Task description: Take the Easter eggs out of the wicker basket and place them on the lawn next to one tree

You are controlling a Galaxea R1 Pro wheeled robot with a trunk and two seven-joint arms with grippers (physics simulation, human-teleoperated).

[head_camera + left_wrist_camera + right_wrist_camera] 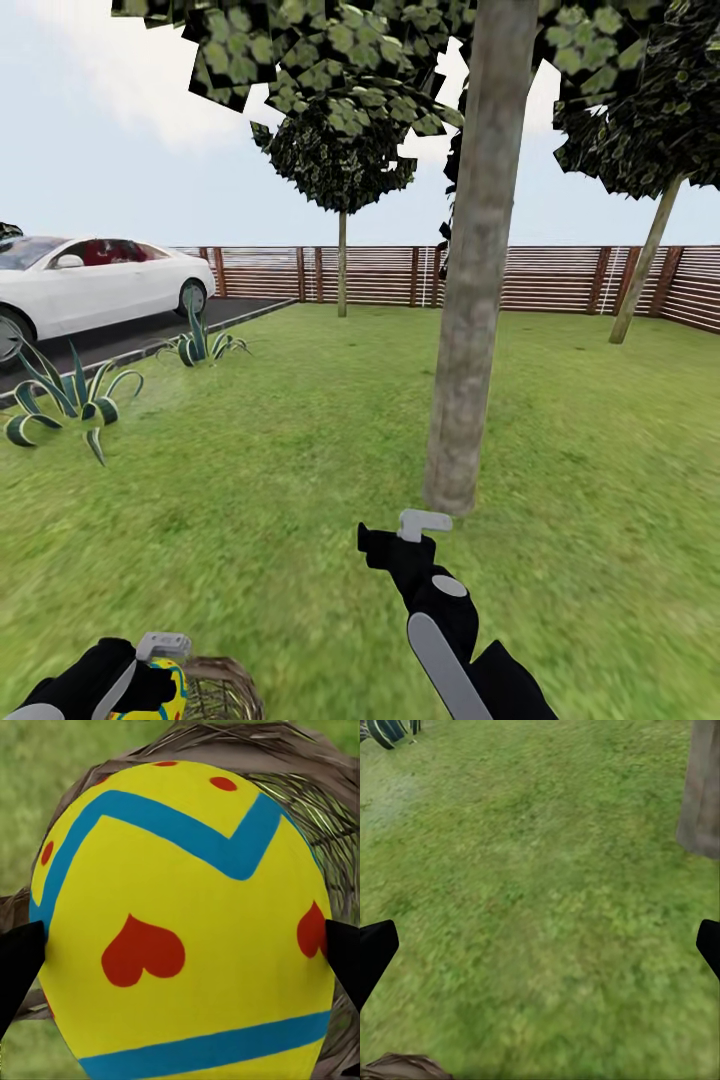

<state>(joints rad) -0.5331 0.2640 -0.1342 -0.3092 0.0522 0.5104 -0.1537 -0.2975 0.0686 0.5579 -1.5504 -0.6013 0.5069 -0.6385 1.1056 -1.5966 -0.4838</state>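
Lawn spreads across the head view to a slatted fence, the tree rising mid-frame with the right gripper near its foot, while the left gripper carries an Easter egg beside the wicker basket. Left wrist view: the Easter egg sits clamped between both fingers above the wicker basket. Right wrist view: fingertips spread wide over bare lawn, holding nothing, trunk nearby

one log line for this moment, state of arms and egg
left gripper: shut on Easter egg, above wicker basket | right gripper: open, empty, over lawn | tree: just ahead
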